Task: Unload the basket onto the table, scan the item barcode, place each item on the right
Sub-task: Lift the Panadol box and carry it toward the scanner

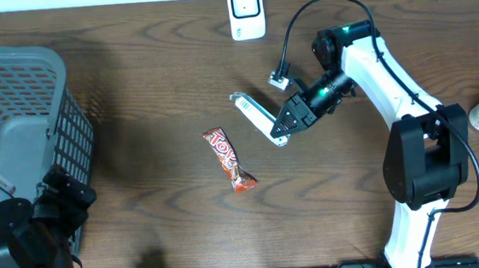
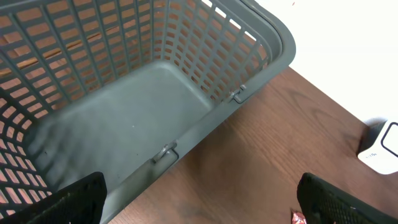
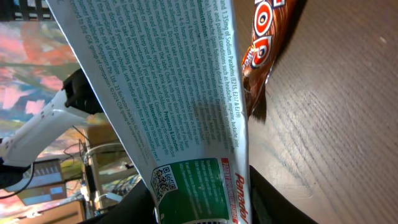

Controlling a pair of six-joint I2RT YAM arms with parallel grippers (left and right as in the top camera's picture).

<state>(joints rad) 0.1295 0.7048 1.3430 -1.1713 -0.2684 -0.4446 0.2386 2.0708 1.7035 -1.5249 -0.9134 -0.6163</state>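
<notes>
Wooden table below, right tool reaches leftward grasping white box; left tool released.

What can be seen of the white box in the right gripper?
The white box is a long, slim carton, cardboard by its look. The right wrist view shows dense small print, a green band and a QR code near one end. The right gripper holds that end. The box points diagonally away from it, not touching the candy bar.

White links and black joints make up the right arm. A black cable loops beside its green-lit joint. The left arm is mostly black.
</notes>
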